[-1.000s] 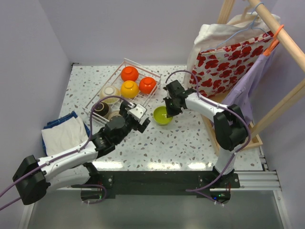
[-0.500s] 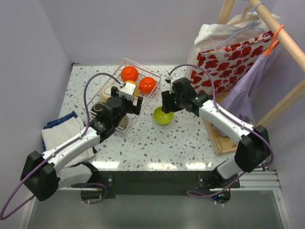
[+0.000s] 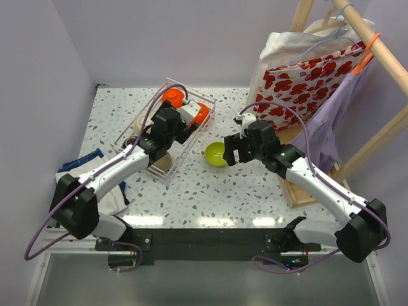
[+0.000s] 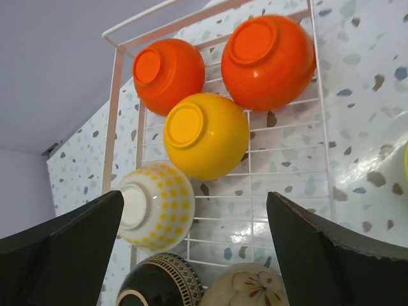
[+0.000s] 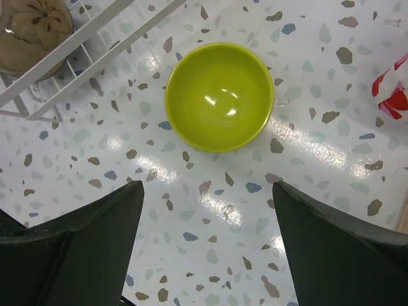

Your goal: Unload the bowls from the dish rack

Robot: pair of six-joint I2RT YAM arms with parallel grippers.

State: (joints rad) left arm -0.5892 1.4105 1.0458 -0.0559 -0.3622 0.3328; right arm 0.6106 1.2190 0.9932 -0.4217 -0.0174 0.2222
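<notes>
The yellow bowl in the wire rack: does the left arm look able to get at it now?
Probably yes. The left pincer is open above the rack, and the yellow bowl lies bottom up with nothing over it. Two orange bowls sit close beside it.

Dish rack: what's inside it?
In the dish rack sit six bowls: two orange-red bowls, a yellow bowl, a cream dotted bowl, a dark brown bowl and a tan bowl. From above, the left arm covers several.

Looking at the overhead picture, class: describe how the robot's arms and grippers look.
The left arm and right arm have white links, black joints and a looping purple cable each. The left gripper and right gripper have broad, dark, wedge-shaped fingers.
</notes>
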